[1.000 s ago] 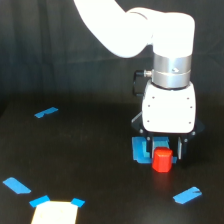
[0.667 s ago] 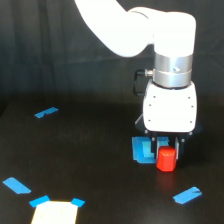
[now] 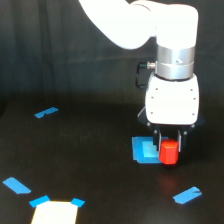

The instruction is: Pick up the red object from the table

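While the dark fingers (image 3: 169, 141) clasp the small matte red-orange cylinder (image 3: 169, 152) by its top, it hangs just above the dark bench beside a flat blue square patch (image 3: 145, 150). Such a shallow grip could let it slip during lifting.

There is one view only, from a camera off the arm, raised a little and looking down at a slant across the dark counter (image 3: 75, 150). It stands fairly near: the arm (image 3: 170, 95) fills the upper right and is cut by the top edge. The counter's far edge meets a black backdrop.
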You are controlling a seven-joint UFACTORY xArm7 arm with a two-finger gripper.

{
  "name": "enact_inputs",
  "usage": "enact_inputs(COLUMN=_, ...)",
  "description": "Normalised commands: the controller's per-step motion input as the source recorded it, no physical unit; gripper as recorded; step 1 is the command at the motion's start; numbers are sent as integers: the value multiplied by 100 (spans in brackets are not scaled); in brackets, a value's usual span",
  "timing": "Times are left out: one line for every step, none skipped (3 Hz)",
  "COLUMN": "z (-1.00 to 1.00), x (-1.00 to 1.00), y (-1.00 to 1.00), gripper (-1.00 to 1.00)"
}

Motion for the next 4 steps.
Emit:
enact_inputs(z=92, x=27, y=19, gripper=-100)
enact_inputs(z=100, x=9, y=45, gripper=-100)
enact_inputs(z=100, x=-59, y=-96, gripper=-100)
enact_inputs(z=90, x=-100, y=-100, gripper=-100)
